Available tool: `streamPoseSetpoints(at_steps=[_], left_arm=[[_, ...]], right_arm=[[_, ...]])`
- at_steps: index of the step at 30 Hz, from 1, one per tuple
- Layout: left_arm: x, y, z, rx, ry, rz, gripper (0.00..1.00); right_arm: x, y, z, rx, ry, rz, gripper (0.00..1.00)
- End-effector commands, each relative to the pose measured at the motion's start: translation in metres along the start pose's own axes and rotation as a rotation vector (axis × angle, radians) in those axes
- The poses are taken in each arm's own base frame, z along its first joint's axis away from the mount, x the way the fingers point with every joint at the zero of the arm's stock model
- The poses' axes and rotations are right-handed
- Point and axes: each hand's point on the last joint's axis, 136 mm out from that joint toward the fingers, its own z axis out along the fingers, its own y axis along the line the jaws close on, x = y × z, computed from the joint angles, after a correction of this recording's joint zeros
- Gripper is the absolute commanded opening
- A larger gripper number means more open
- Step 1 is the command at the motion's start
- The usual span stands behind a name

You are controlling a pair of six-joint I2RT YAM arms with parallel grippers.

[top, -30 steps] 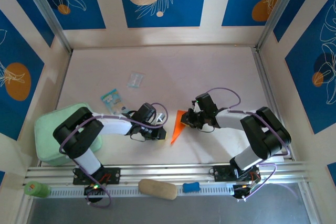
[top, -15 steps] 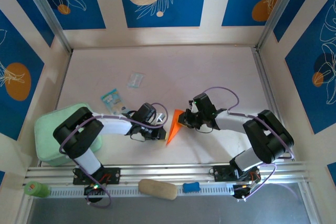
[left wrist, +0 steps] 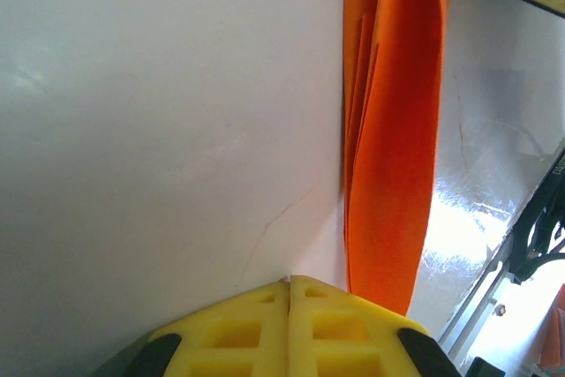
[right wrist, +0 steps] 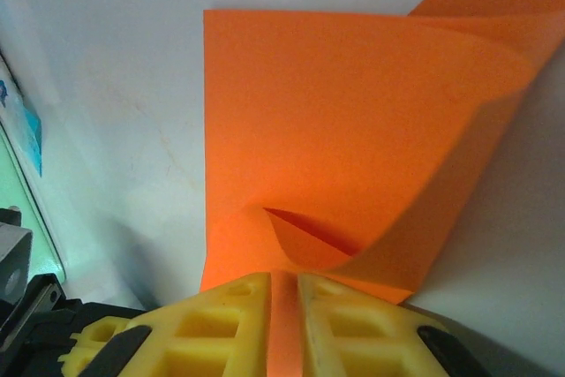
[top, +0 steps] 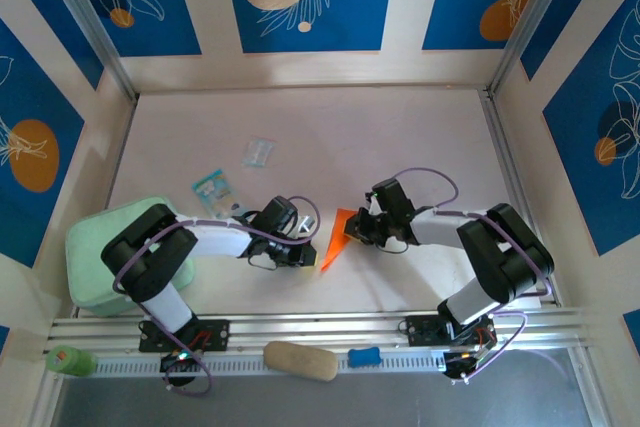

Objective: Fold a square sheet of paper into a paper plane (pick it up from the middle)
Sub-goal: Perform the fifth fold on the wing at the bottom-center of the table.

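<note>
The square sheet of paper (top: 338, 237) is a folded, narrow orange shape lying between the two arms, its point toward the near edge. My right gripper (top: 358, 231) is part open at its right edge; in the right wrist view the orange paper (right wrist: 353, 121) runs between the yellow fingers (right wrist: 221, 324) of that gripper (right wrist: 282, 287), and a flap curls up. My left gripper (top: 308, 253) sits just left of the paper, shut with nothing in it. In the left wrist view that gripper (left wrist: 290, 283) rests on the table with the layered orange paper (left wrist: 393, 130) right beside it.
A mint green pad (top: 98, 247) lies under the left arm at the left. A blue-and-white packet (top: 210, 187) and a clear wrapper (top: 258, 152) lie behind the left gripper. The metal rail (top: 320, 327) runs along the near edge, with a tan block (top: 300, 360) in front of it.
The right gripper swung the paper's point a little to the left, then partly back. The left gripper stayed in place, shut.
</note>
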Motion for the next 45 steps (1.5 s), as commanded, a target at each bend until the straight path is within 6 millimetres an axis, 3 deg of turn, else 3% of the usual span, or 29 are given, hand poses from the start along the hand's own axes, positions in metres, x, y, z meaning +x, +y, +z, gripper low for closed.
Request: streamPoseSetpoints(at_steps=[1, 7, 25, 33, 41, 45], left_arm=[[0.005, 0.017, 0.02, -0.051, 0.007, 0.026, 0.03], [0.005, 0.017, 0.021, -0.047, 0.012, 0.026, 0.02], [0.003, 0.014, 0.02, -0.045, 0.009, 0.031, 0.02], [0.001, 0.011, 0.016, -0.042, -0.003, 0.037, 0.03], [-0.013, -0.006, -0.011, -0.051, -0.106, 0.084, 0.1], [-0.026, -0.017, -0.028, -0.059, -0.187, 0.117, 0.25]], right_arm=[[0.002, 0.003, -0.009, -0.013, -0.001, -0.018, 0.16], [0.004, 0.018, -0.017, -0.054, -0.012, -0.037, 0.17], [0.019, 0.037, -0.01, -0.085, 0.012, -0.092, 0.16], [0.021, 0.023, 0.008, -0.032, 0.05, -0.066, 0.15], [0.023, 0.014, 0.01, -0.011, 0.057, -0.063, 0.15], [0.022, 0.017, 0.01, -0.017, 0.056, -0.064, 0.15]])
